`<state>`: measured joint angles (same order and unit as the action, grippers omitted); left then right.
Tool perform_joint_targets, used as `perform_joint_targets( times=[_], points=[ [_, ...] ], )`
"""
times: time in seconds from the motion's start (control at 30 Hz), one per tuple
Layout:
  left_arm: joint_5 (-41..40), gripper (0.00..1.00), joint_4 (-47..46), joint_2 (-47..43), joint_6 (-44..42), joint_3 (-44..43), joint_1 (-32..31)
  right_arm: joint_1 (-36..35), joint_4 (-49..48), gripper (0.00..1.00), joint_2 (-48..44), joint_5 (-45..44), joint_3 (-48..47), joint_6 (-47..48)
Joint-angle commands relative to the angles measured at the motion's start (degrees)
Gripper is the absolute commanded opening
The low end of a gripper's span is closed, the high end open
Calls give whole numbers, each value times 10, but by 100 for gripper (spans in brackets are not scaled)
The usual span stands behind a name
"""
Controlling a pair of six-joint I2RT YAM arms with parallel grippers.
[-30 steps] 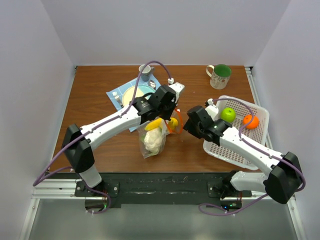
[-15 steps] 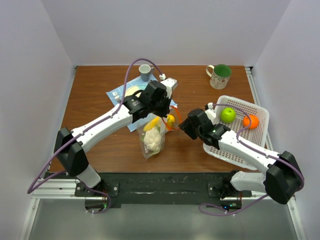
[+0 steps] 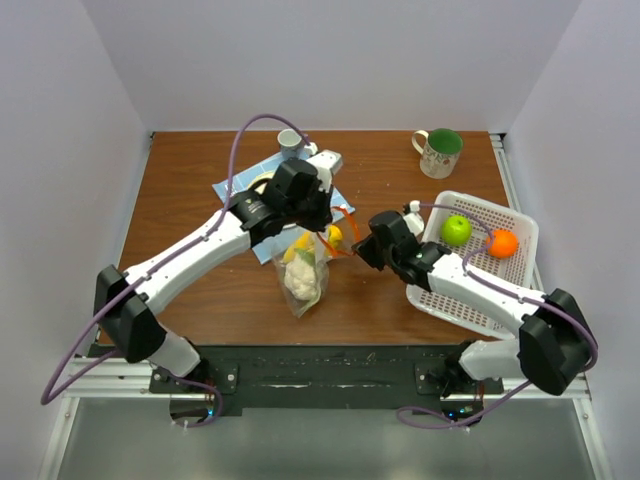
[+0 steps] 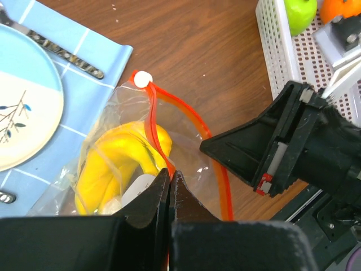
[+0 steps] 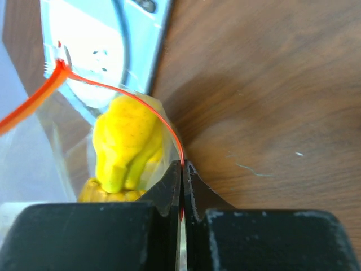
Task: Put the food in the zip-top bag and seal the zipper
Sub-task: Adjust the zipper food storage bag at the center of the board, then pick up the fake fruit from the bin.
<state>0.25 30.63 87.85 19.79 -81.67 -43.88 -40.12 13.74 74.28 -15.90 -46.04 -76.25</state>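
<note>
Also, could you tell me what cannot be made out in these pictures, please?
1. Whether the zipper is sealed along its length: too small in the top view; each wrist view shows only part.
2. The zip-top bag's lower half: left wrist view, behind the left gripper.
3. The plate: right wrist view, glare-washed.

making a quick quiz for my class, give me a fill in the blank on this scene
The yellow banana lies inside the zip-top ____.
The green apple and orange sit in the white ____.
The left gripper and right gripper each pinch the orange-red ____, jaws shut.
Missing: bag, basket, zipper.
</note>
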Motion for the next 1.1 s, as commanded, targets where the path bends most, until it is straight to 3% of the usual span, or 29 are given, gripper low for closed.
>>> perform_joint_targets(
  times=[0.0,0.1,0.17,0.23,0.33,0.53,0.77,0.87,1.0,1.07],
  points=[
    [-18,0,-29,-73,16,26,27,-39,62,0,-5,-53,-162,95],
    [-82,0,-43,-130,25,77,43,-81,185,0,37,-98,-310,191],
    [-92,0,-62,-170,32,113,59,-85,248,0,58,-124,-350,231],
    [-117,0,-63,-202,40,133,63,-82,228,0,63,-103,-360,267],
    [-133,0,-53,-233,47,129,64,-82,278,0,117,-93,-429,297],
    [-155,0,-19,-241,39,95,69,-86,276,0,164,-44,-466,338],
    [-72,0,-75,-226,60,154,71,-64,266,0,184,-19,-451,365],
    [-44,0,-106,-230,75,185,71,-65,258,11,165,-13,-426,370],
    [-16,0,-132,-233,89,204,71,-65,262,37,109,-41,-382,371],
    [-5,0,-151,-235,96,217,70,-64,287,46,72,-60,-374,368]
  ],
)
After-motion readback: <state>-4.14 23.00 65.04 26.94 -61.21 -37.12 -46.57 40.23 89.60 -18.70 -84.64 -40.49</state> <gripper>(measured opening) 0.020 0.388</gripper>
